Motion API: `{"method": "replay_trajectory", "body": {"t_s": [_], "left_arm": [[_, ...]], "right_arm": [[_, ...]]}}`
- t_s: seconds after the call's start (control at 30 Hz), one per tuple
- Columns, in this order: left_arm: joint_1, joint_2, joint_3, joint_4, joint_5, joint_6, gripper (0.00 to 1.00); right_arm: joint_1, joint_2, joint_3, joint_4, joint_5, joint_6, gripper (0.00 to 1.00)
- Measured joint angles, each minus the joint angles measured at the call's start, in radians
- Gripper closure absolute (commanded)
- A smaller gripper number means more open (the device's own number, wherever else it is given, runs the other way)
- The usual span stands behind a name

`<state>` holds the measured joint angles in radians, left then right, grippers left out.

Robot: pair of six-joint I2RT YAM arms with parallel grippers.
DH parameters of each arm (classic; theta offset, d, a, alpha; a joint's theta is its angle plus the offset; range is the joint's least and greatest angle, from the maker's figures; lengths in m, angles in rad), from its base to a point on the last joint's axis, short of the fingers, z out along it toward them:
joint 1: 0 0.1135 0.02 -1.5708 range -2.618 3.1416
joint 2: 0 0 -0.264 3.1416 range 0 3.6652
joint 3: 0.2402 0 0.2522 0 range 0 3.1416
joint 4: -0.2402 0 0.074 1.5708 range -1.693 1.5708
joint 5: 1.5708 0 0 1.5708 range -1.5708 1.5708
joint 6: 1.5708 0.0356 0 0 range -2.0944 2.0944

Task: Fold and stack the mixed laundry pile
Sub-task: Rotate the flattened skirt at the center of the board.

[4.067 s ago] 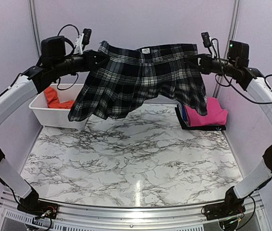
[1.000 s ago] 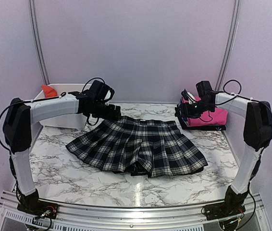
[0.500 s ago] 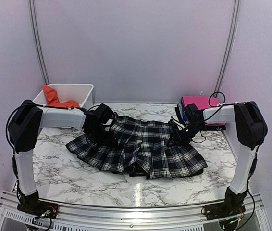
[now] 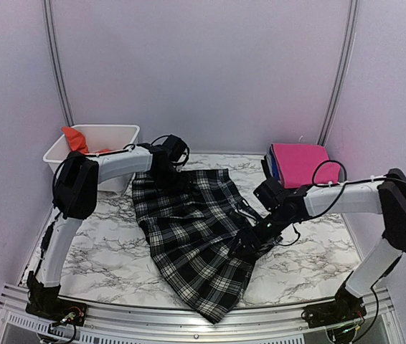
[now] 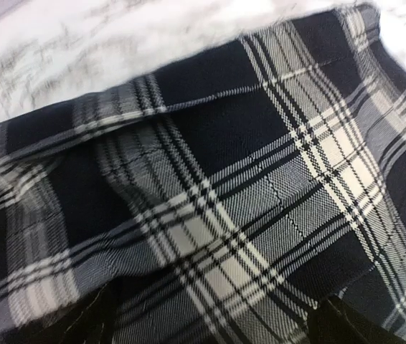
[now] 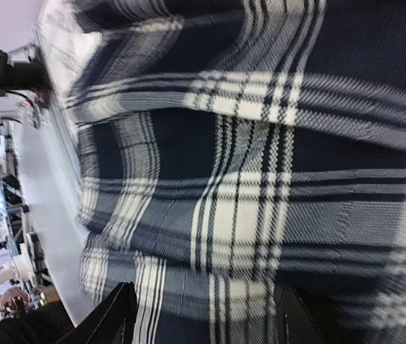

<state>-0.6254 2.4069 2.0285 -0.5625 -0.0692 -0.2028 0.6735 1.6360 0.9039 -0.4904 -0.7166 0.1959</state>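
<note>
Two arms reach down onto the black-and-white plaid cloth garment (image 4: 192,236), which lies on the white marble-patterned table (image 4: 95,236) in a long diagonal strip, from near the back left down to the near edge at centre. The left end effector (image 4: 163,174) sits at the garment's far upper edge; in the left wrist view its fingers (image 5: 92,326) are spread wide, released, with flat plaid between them. The right end effector (image 4: 249,241) rests at the garment's right edge, about halfway along; its fingers (image 6: 120,315) also stand apart over flat cloth, nothing pinched. The plain orange cloth garment (image 4: 74,140) lies bunched in the white plastic bin (image 4: 117,130) at back left. A folded pink garment (image 4: 300,161) sits at back right, apart from the plaid.
</note>
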Motion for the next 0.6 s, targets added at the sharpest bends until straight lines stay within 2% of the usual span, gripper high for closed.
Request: {"method": "replay_trajectory", "body": {"t_s": [0.13, 0.23, 0.43, 0.6], "left_arm": [[-0.007, -0.056, 0.014, -0.019, 0.01, 0.019, 0.04], [-0.024, -0.166, -0.059, -0.022, 0.019, 0.031, 0.04], [-0.087, -0.382, -0.274, -0.012, 0.034, 0.027, 0.06], [-0.135, -0.406, -0.443, 0.004, 0.047, -0.025, 0.14]], "right_arm": [[-0.084, -0.082, 0.066, -0.005, -0.012, 0.023, 0.39], [-0.165, -0.057, 0.156, -0.002, 0.024, 0.007, 0.42], [-0.196, 0.171, 0.315, -0.007, 0.09, -0.058, 0.49], [-0.196, 0.29, 0.322, -0.028, 0.121, -0.094, 0.54]]}}
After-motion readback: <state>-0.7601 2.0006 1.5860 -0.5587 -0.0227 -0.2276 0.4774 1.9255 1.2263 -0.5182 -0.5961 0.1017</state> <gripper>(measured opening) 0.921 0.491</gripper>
